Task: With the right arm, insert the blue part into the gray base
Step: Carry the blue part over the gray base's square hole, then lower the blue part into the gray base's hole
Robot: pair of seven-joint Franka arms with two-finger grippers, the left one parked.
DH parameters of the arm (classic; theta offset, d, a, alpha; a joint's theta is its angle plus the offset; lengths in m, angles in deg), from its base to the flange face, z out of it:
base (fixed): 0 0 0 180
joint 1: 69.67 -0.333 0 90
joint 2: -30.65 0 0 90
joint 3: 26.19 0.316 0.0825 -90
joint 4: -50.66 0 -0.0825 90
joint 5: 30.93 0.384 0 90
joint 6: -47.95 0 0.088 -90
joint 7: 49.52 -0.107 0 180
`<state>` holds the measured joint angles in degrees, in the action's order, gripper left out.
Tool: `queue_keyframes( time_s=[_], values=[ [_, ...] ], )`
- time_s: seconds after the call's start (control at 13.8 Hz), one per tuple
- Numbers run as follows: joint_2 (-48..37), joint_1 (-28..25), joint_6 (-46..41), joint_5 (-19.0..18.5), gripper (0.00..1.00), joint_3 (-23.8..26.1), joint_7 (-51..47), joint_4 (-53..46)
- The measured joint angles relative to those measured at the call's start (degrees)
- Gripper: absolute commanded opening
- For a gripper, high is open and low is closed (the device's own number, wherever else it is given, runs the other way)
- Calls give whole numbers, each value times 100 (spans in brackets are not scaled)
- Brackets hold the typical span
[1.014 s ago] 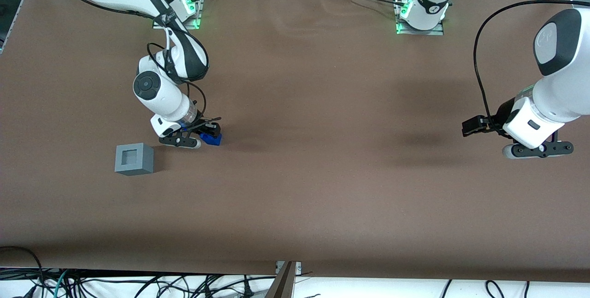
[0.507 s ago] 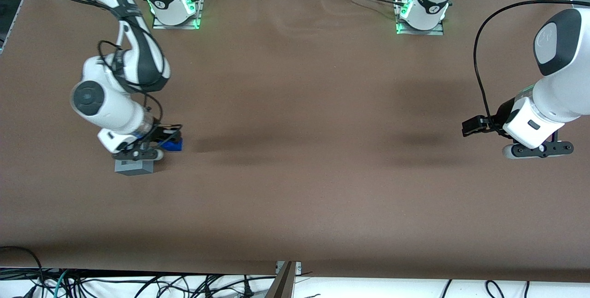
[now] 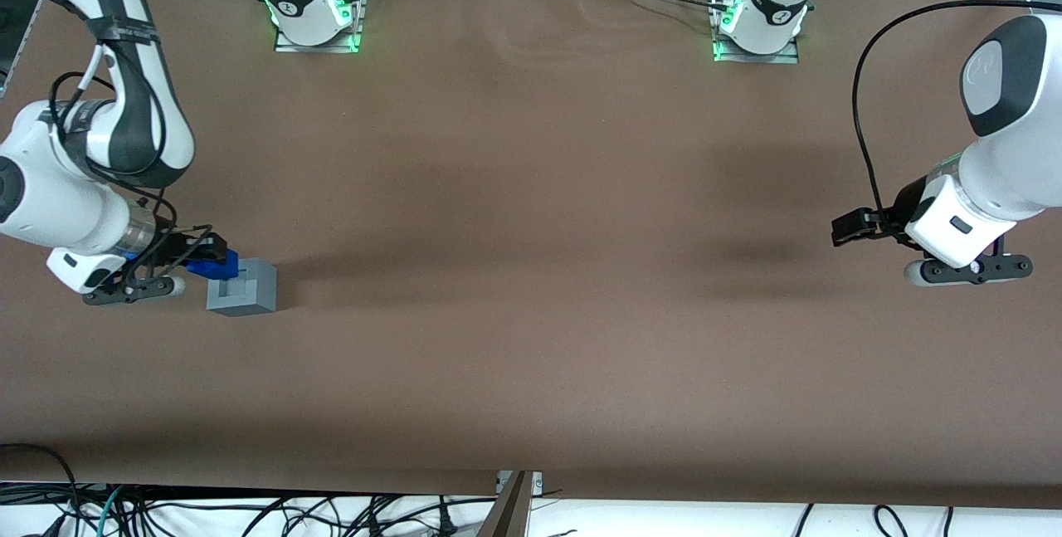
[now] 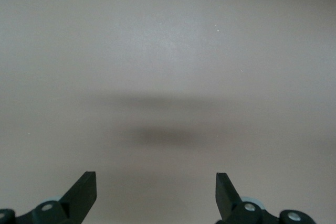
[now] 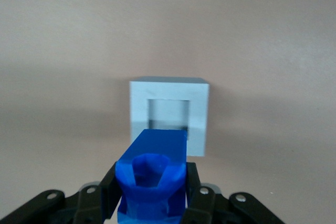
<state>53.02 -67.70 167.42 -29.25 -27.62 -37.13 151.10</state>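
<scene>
The gray base [image 3: 242, 288] is a light-gray cube with a square recess in its top, standing on the brown table toward the working arm's end. My right gripper [image 3: 207, 259] is shut on the blue part [image 3: 217, 265] and holds it beside the base, above the table, the part's tip over the base's edge. In the right wrist view the blue part [image 5: 153, 174] sits between my black fingers [image 5: 195, 195], with the gray base [image 5: 169, 115] just ahead of it, its recess facing the camera.
The brown table cloth [image 3: 531, 313] spreads wide around the base. The two arm mounts with green lights [image 3: 315, 18] stand far from the front camera. Cables lie along the table's near edge [image 3: 249, 512].
My right arm has carried the blue part sideways toward the working arm's end of the table, passing over the gray base, and now holds it at the base's outer side.
</scene>
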Motion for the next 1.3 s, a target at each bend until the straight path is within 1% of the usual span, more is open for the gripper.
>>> queue_keyframes(
  time_s=[0.14,0.29,0.8,1.3],
  values=[
    [101,45,-1,160,30,0,16,-29],
    [236,45,-4,222,30,3,17,-131],
    [607,69,-17,236,30,3,216,-475],
    [668,70,-18,260,30,12,216,-565]
  ],
)
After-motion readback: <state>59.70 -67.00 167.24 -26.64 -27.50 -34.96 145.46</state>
